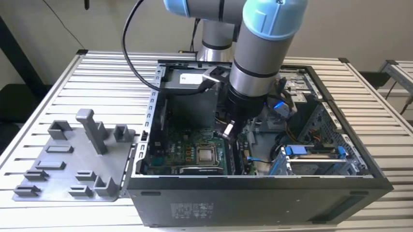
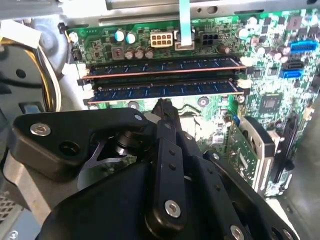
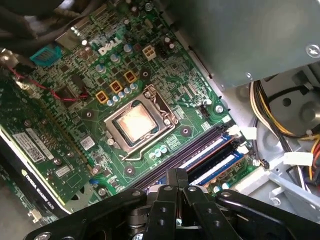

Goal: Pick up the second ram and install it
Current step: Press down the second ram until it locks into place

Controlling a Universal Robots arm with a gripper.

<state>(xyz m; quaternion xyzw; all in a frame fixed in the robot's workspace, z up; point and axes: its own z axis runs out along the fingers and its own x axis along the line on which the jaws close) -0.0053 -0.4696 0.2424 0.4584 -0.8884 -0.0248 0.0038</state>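
Two long thin memory sticks lie side by side in the motherboard's slots. In the second wrist view, the ram (image 2: 165, 91) nearer my gripper (image 2: 162, 106) sits level in its slot, with the other stick (image 2: 165, 65) just beyond it. My gripper's fingers are shut together with nothing between them, their tip just short of the near ram's long edge. The first wrist view has the gripper (image 3: 176, 175) over the slots' end, beside the blue-labelled sticks (image 3: 212, 156). In the exterior view, the gripper (image 1: 227, 129) reaches down into the open computer case (image 1: 258, 193).
The square silver processor (image 3: 135, 122) sits in its socket near the slots. A graphics card (image 3: 45, 150), cables (image 3: 280, 120) and a drive cage (image 1: 310, 159) crowd the case. A grey fixture (image 1: 77, 164) with upright posts stands on the slatted table at the exterior view's left.
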